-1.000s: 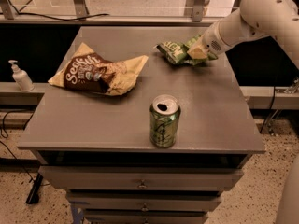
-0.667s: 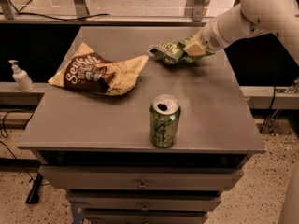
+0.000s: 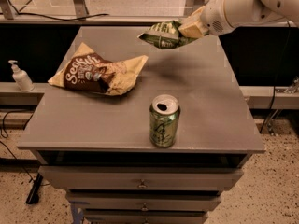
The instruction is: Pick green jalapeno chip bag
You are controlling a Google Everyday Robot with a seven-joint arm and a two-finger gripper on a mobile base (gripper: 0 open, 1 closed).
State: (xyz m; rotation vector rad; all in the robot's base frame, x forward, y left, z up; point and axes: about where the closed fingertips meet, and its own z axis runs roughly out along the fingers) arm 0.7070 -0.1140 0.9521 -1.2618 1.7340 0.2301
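The green jalapeno chip bag [image 3: 162, 35] is a small crinkly light-green bag. It hangs in the air above the far right part of the grey table [image 3: 205, 101]. My gripper [image 3: 189, 29] comes in from the upper right on a white arm and is shut on the bag's right end. The bag's left end sticks out to the left, clear of the tabletop, with its shadow on the table below.
A larger brown-and-tan chip bag [image 3: 96, 73] lies on the table's left side. An open green soda can [image 3: 164, 121] stands near the front edge. A white pump bottle [image 3: 20, 76] stands on a ledge to the left. Drawers sit under the tabletop.
My gripper has lifted the green bag off the table and carried it up and to the left. The brown bag and the can have not moved.
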